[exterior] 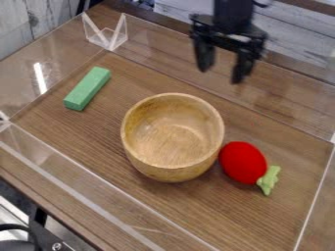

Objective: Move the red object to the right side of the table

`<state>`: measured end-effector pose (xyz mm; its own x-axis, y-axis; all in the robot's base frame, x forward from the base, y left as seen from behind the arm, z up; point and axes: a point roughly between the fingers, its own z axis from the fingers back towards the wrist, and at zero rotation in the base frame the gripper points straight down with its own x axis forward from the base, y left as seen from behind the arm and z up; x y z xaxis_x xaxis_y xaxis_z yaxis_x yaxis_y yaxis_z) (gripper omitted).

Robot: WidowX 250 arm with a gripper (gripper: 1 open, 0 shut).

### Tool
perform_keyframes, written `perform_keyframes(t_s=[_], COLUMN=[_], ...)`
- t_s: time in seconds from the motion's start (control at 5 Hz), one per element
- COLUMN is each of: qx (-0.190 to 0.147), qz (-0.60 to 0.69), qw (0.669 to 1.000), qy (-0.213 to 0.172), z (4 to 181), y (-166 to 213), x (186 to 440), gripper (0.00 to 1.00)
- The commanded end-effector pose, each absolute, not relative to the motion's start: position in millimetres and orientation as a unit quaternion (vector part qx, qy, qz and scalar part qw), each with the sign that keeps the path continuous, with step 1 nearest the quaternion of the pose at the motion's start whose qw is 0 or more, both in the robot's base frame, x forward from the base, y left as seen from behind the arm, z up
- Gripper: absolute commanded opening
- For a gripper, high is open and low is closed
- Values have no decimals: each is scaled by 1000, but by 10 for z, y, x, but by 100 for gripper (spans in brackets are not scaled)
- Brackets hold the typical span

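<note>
The red object (242, 162), a small round red toy fruit with a light-green leafy tip, lies on the table (281, 103) at the right, touching or nearly touching the right side of the wooden bowl (173, 135). My gripper (224, 61) hangs above the far middle of the table, well behind the bowl and away from the fruit. It points down, its two black fingers spread wide with nothing between them.
A green rectangular block (88, 87) lies at the left. A clear folded acrylic piece (106, 33) stands at the far left corner. Low clear walls (131, 206) edge the tabletop.
</note>
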<state>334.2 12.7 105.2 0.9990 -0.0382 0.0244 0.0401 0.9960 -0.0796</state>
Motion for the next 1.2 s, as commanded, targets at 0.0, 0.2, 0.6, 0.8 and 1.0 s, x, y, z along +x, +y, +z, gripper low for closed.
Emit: perform_keyframes(t_s=[0.0,0.2,0.6,0.8,1.0], qx=[-33,-29,-22,-23,-23], qz=[-21,-16,-12,-16,-18], qw=[997,996,996,996,996], qy=[-72,-86,-90,-89,-86], z=[1350,1356,1198,1139,1075], y=[496,801,884,830,804], x=[3394,3420,3527,3555,3584], gripper=[100,100,100,100,100])
